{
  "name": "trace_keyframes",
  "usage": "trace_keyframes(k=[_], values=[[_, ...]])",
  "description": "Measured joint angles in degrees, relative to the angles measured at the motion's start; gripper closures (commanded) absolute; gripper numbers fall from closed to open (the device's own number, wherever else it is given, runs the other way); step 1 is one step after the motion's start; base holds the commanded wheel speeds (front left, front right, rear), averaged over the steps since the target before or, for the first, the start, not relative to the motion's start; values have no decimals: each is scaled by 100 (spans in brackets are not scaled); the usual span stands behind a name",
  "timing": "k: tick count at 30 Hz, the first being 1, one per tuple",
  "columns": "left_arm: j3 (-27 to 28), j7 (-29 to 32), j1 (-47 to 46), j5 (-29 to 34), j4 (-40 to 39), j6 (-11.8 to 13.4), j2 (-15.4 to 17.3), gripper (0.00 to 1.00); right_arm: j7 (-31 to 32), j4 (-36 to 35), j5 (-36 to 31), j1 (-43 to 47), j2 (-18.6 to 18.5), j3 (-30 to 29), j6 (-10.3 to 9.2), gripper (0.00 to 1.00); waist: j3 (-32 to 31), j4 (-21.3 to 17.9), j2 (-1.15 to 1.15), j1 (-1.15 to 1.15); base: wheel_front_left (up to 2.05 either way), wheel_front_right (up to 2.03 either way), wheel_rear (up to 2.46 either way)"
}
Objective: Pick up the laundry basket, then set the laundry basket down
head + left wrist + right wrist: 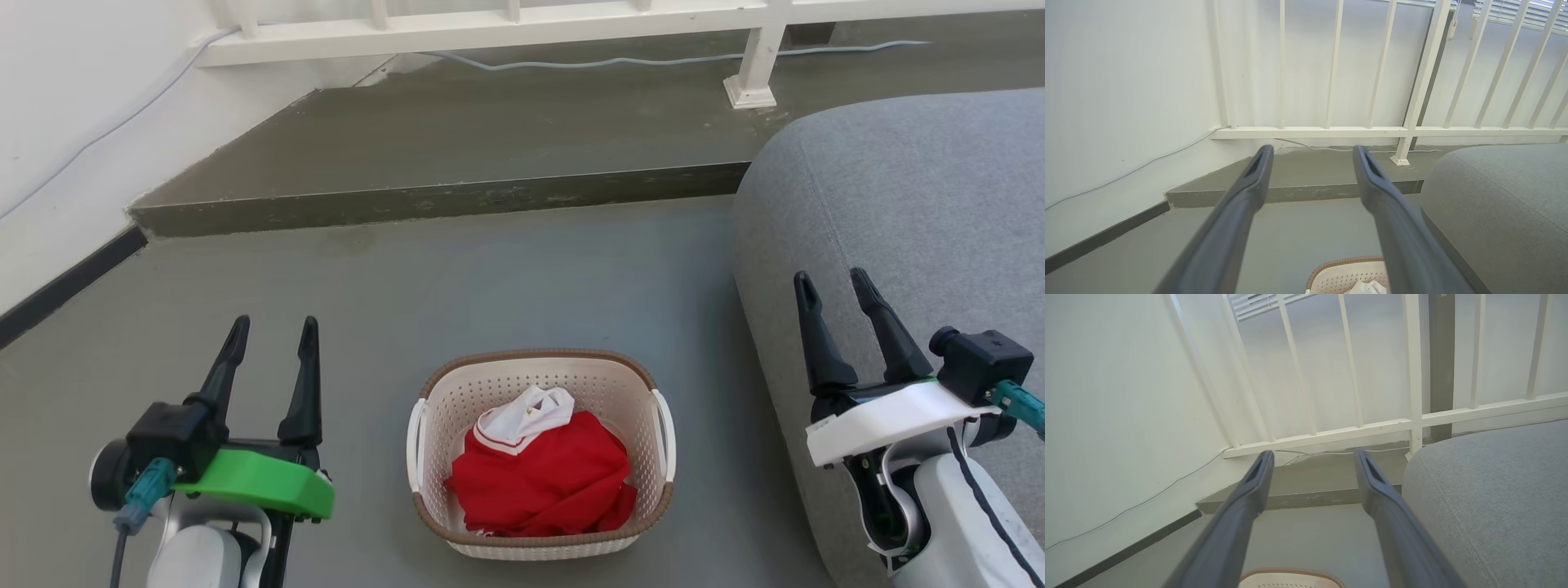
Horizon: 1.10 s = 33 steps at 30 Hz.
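On my left side, my left gripper (274, 327) hangs with its two long dark fingers spread apart and nothing between them. Between my arms, down on the flat grey floor (490, 278), sits the small cream plastic laundry basket (490, 392) with a brown rim. A crumpled red and white cloth (543, 478) lies inside. Its left white handle (416, 445) faces my left arm and its right white handle (665, 437) faces my right arm. My right gripper (833, 282) is spread and empty too, over the big grey soft seat (914, 188). Both grippers must go inward and down. I think the left one is a little nearer.
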Motion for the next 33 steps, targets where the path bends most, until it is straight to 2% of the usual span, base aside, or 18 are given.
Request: trace_keyframes(k=[4,18,33], values=[[-8,-57,-61,245,-55,0,-34,0,-62,-5,-271,-27,1,3,1,0,6,0,0,0,0,0,0],[41,-57,-60,308,-53,-7,-56,0,-66,19,-327,-27,130,-73,33,0,53,-9,0,0,0,0,0],[46,-57,-195,321,-76,-18,-70,0,-67,93,-325,-92,182,-212,89,0,651,-98,0,0,0,0,0]])
